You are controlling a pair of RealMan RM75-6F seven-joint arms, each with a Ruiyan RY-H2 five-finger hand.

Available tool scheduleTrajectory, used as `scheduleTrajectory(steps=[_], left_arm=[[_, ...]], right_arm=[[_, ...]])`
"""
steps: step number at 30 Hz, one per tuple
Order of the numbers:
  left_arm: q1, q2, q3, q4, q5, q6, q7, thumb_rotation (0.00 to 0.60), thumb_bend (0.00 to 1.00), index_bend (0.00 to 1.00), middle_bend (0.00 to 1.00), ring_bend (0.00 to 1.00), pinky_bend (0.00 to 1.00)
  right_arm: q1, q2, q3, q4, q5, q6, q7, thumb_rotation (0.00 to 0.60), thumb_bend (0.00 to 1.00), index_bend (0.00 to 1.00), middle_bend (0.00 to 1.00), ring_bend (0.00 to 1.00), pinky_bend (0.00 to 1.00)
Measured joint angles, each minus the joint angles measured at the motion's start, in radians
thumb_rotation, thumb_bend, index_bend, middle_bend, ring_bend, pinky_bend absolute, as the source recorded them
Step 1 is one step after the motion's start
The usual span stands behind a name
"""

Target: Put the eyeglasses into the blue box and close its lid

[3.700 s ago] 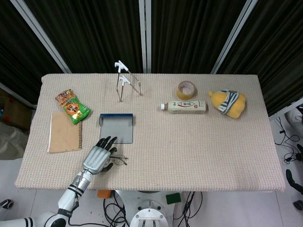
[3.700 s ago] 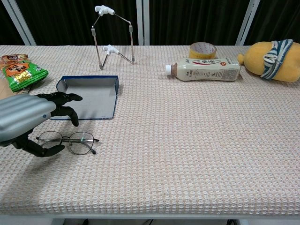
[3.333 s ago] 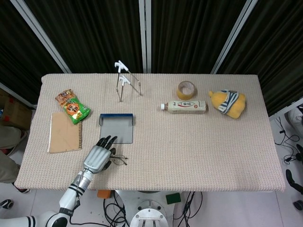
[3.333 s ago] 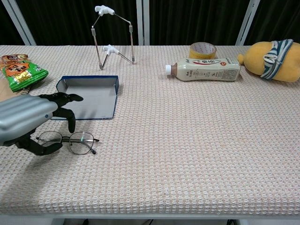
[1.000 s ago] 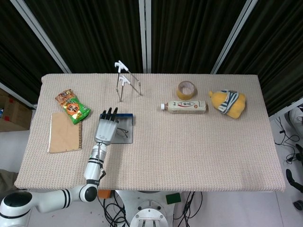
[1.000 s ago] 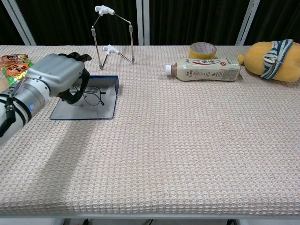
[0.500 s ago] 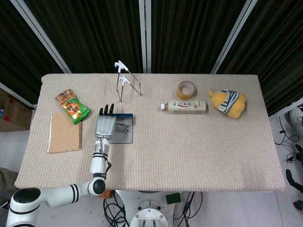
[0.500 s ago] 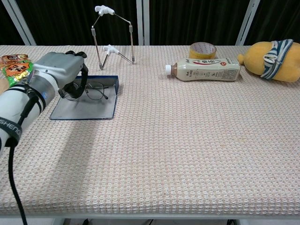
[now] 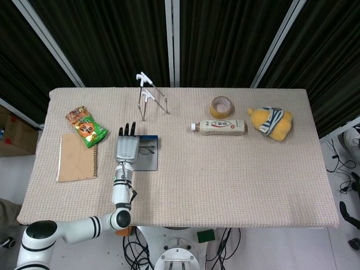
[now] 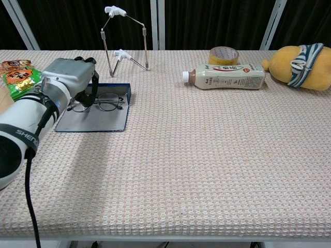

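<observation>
Snacks (image 9: pixel 86 126) and a notebook (image 9: pixel 76 157) lie at the far left of the table (image 9: pixel 236 180). Next to them the left hand (image 10: pixel 70 77) hangs over the blue box (image 10: pixel 98 119), fingers (image 10: pixel 93 81) curled down onto the glasses (image 10: pixel 101 102); I cannot tell if they grip the frame. The glasses sit inside the box, near its back wall, thin dark wire with round lenses. The box is shallow, grey inside. Further right stand a wire rack (image 9: pixel 149 101), a bottle (image 9: pixel 219 127), tape (image 9: pixel 221 106) and a yellow plush (image 9: pixel 271 122). The cloth is beige and woven; dark curtains hang behind.
</observation>
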Motion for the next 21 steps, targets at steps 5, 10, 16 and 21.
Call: scheduleTrajectory(steps=[5, 10, 16, 21], left_arm=[[-0.008, -0.004, 0.011, 0.007, 0.019, 0.005, -0.017, 0.571, 0.46, 0.39, 0.01, 0.0, 0.14], [0.002, 0.006, 0.029, -0.03, 0.051, 0.042, -0.032, 0.569, 0.46, 0.41, 0.01, 0.0, 0.14], [0.042, 0.055, 0.089, -0.145, 0.074, 0.087, -0.006, 0.428, 0.45, 0.48, 0.0, 0.0, 0.14], [0.073, 0.125, 0.133, -0.239, 0.044, 0.073, 0.026, 0.352, 0.45, 0.42, 0.0, 0.0, 0.14]], right_arm=[[-0.001, 0.0, 0.0, 0.001, 0.002, -0.002, 0.001, 0.6, 0.44, 0.0, 0.0, 0.0, 0.0], [-0.001, -0.002, -0.001, 0.006, 0.003, -0.004, 0.004, 0.6, 0.44, 0.0, 0.0, 0.0, 0.0], [0.004, -0.009, -0.002, 0.011, -0.002, -0.01, 0.002, 0.6, 0.45, 0.0, 0.0, 0.0, 0.0], [0.006, -0.012, -0.002, 0.009, -0.003, -0.01, -0.002, 0.6, 0.45, 0.0, 0.0, 0.0, 0.0]])
